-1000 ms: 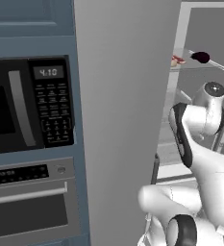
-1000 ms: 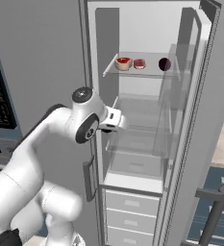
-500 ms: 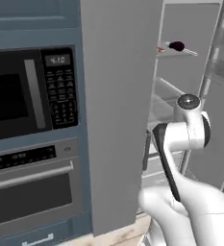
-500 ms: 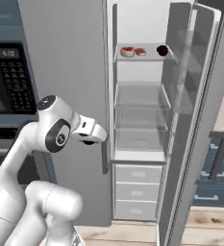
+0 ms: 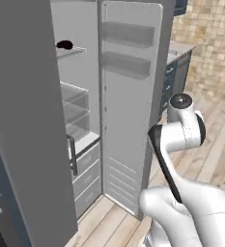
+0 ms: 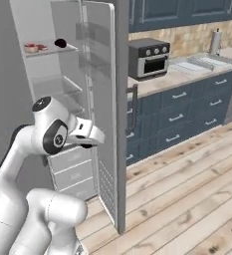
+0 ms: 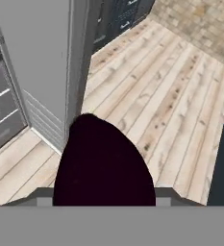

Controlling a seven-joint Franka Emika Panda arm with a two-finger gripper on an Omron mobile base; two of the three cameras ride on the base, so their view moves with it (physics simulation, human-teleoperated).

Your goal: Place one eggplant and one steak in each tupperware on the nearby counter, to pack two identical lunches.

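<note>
Right up close, the tool (image 6: 87, 141) was clamped on a glossy, near-black purple oval eggplant (image 7: 104, 166), which hung over the pale wooden plank floor (image 7: 171, 96). The big change was that the whole picture had swung. A second earlier both base views faced the microwave wall and the fridge; now they looked past the fridge toward the kitchen run, so the base had turned and the things themselves had not moved. By my read, that made this the carry leg for the first eggplant, with nothing packed yet. Just beside the arm stood the tall grey open fridge door (image 6: 105, 99), and it looked like the main obstacle, sitting between the arm and the way across. Behind, on the glass fridge shelf (image 6: 48, 51), a second dark eggplant (image 6: 60, 43) waited near the red, pale-rimmed steaks (image 6: 33, 48). Farther off ran the beige stone counter (image 6: 160, 79) over dark blue cabinets, carrying a black toaster oven (image 6: 148, 58). Beyond that lay pale shallow containers (image 6: 207, 61), probably the tupperware, though too small to be sure.
</note>
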